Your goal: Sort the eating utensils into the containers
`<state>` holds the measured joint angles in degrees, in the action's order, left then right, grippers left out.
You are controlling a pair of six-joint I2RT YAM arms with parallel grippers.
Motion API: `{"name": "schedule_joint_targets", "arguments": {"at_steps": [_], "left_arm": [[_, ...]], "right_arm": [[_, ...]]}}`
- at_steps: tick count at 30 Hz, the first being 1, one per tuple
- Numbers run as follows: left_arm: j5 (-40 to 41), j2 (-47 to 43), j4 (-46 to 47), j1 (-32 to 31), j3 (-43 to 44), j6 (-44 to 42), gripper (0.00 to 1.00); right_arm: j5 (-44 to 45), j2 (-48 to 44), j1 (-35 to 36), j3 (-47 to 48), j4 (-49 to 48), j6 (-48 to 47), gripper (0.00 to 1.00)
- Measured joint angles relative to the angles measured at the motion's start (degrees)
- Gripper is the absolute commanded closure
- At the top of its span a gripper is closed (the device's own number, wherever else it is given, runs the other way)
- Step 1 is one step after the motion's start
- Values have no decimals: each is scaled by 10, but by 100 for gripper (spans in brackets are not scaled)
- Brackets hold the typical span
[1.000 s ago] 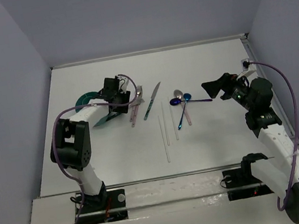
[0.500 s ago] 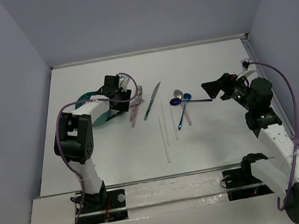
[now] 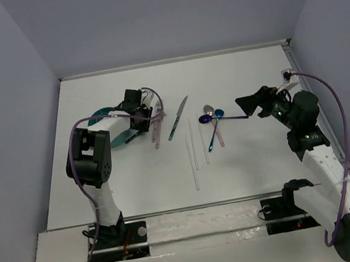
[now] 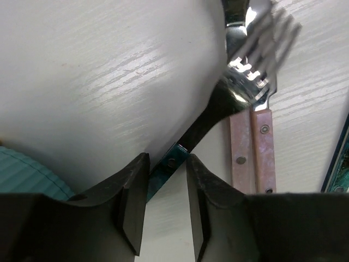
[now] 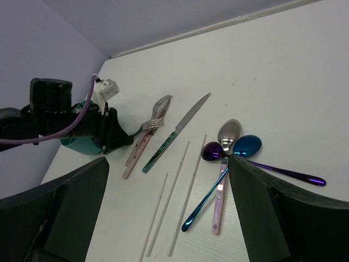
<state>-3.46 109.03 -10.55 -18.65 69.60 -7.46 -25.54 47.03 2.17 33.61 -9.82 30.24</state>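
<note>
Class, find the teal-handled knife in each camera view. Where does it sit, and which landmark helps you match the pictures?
Top external: the teal-handled knife lies slanted at mid-table, just right of the pink handles.
Left wrist: only part of its handle shows, at the far right edge, right of the fork and the pink handles.
Right wrist: centre-left, slanted, just right of the pink handles.
Shared landmark: the pink handles.

Left arm (image 3: pixel 90 160) reaches forward, elbow raised, forearm angled toward centre. Left gripper (image 4: pixel 167 164) low, fingers (image 4: pixel 131 207) nipped close on fork (image 4: pixel 218 103) handle. Right arm (image 3: pixel 317 154) raised at right side, wrist turned inward. Right gripper (image 3: pixel 249 103) hangs aloft, jaws spread wide, holding nothing.
</note>
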Motion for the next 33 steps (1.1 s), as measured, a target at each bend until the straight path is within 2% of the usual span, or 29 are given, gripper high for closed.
{"name": "schedule_joint_targets", "arguments": {"at_steps": [3,7,10,19,27,33], "left_arm": [[1,0,1,-2,0,-1,79],[5,0,1,-6,0,-4,93],[10,0,2,-9,0,-4,100],[7,-28,-1,-35,-11,-6,100],[-34,-167,24,-52,-15,1,100],[-29,-264,78,-44,-19,40,100]], "right_arm": [[0,0,0,0,0,0,4],[0,0,0,0,0,0,4],[0,0,0,0,0,0,4],[-1,-1,0,0,0,0,4],[-4,0,0,0,0,0,4],[-4,0,0,0,0,0,4]]}}
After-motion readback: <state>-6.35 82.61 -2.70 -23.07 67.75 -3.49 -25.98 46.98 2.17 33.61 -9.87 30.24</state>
